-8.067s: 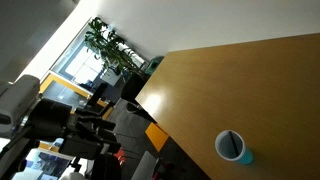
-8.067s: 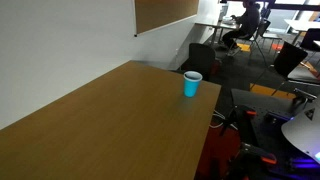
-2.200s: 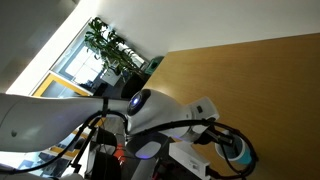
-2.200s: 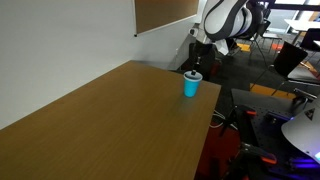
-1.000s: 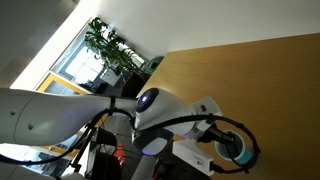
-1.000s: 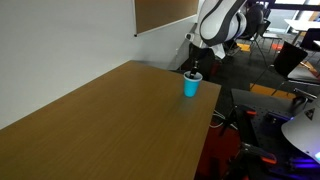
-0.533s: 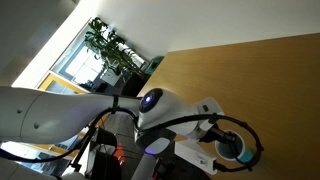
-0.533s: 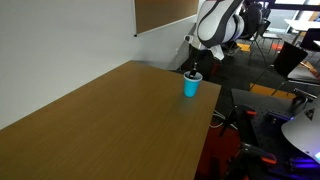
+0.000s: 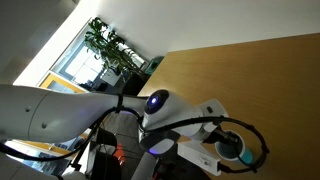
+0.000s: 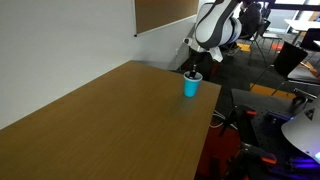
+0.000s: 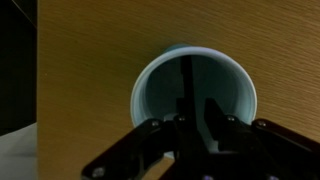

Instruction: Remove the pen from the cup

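Just hovered with gripper (image 11: 197, 120) over cup (image 11: 158, 95), close to table (image 10: 110, 120) edge and corner; saw pen (image 11: 186, 80) standing inside cup; was closing jaws, still partly open; found broad open wood beyond

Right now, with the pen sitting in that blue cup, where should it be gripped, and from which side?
Take the pen by its upper end near the cup rim, coming straight down from above. It is a thin stick leaning inside, walled in all round, so a side approach looks blocked.
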Robot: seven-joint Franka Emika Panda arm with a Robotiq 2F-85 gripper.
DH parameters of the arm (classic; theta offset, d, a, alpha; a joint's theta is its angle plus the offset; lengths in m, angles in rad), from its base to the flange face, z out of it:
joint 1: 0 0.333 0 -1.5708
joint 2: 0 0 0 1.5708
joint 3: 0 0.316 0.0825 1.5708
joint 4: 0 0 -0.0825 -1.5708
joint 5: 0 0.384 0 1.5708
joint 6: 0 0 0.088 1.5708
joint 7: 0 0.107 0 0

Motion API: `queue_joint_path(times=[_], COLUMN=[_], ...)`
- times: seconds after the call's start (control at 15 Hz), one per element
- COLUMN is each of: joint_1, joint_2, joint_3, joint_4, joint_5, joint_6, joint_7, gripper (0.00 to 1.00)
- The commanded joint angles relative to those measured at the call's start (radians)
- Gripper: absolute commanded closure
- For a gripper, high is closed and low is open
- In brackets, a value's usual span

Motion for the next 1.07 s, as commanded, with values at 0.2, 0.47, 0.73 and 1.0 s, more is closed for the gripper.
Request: queue_joint_path(times=[0.2, 0.47, 0.73, 1.0], joint_1=[-0.057, -0.066, -0.044, -0.04], joint_2=[0.028, 0.029, 0.002, -0.016], joint_3=[0.049, 0.059, 0.038, 0.032], joint_4=[0.029, 0.035, -0.004, -0.04], joint_5=[0.032, 0.024, -0.002, -0.003], joint_6=[-0.002, 0.003, 0.039, 0.087], joint_7=[-0.046, -0.034, -0.006, 0.003], gripper=[1.0, 0.98, 0.98, 0.98])
